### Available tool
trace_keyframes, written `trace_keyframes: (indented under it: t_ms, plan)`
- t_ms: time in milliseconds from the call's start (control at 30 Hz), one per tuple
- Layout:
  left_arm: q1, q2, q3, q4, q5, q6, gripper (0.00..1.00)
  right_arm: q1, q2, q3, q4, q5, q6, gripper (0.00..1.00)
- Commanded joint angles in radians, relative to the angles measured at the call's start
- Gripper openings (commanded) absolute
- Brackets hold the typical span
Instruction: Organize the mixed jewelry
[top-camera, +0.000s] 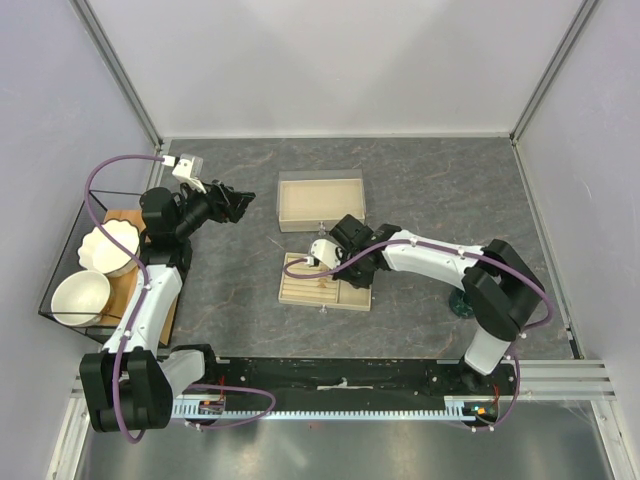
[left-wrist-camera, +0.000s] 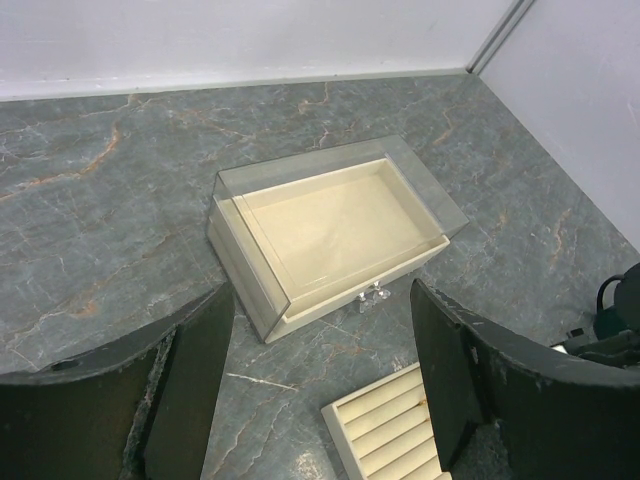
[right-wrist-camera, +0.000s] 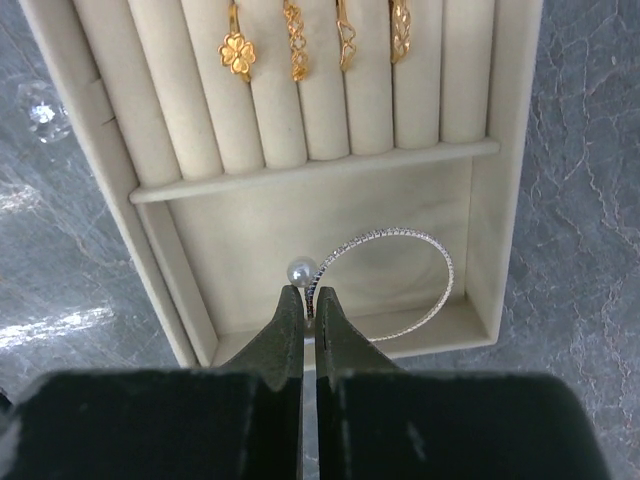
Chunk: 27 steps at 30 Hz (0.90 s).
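My right gripper (right-wrist-camera: 311, 300) is shut on the thin silver hoop bracelet (right-wrist-camera: 440, 262), next to its pearl end (right-wrist-camera: 301, 271). The hoop hangs over the open compartment of the beige slotted tray (right-wrist-camera: 490, 200). Several gold rings (right-wrist-camera: 238, 52) sit in the tray's slots. In the top view the right gripper (top-camera: 322, 255) is over the tray (top-camera: 300, 290). My left gripper (top-camera: 240, 203) is open and empty, held above the table left of the beige box (top-camera: 320, 203). The left wrist view shows its gripper (left-wrist-camera: 320, 370) open over the box (left-wrist-camera: 330, 225) and the tray's corner (left-wrist-camera: 385, 430).
A clear case encloses the box (left-wrist-camera: 430, 190), with crystal knobs (left-wrist-camera: 370, 297) on its front. Two white bowls (top-camera: 82, 295) and a wooden board sit in a wire rack at the left. A dark green vessel (top-camera: 462, 300) stands behind the right arm.
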Motion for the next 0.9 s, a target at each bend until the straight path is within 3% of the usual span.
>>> trace_keyframes:
  t_ms: [0, 333, 433, 667, 867]
  plan:
    - [0.008, -0.014, 0.024, 0.019, -0.005, -0.020, 0.78, 0.005, 0.031, 0.003, 0.054, -0.015, 0.016, 0.00]
    - [0.009, -0.012, 0.025, 0.021, -0.004, -0.020, 0.78, 0.022, 0.068, 0.009, 0.071, -0.020, 0.019, 0.01]
    - [0.011, -0.012, 0.024, 0.021, -0.002, -0.020, 0.78, 0.025, 0.060, 0.008, 0.071, -0.017, 0.022, 0.07]
    - [0.011, -0.009, 0.024, 0.018, -0.004, -0.014, 0.78, 0.033, 0.005, 0.043, 0.033, 0.016, 0.022, 0.39]
    - [0.011, 0.003, 0.031, 0.015, -0.007, -0.003, 0.79, 0.034, -0.059, 0.117, -0.044, 0.036, 0.013, 0.48]
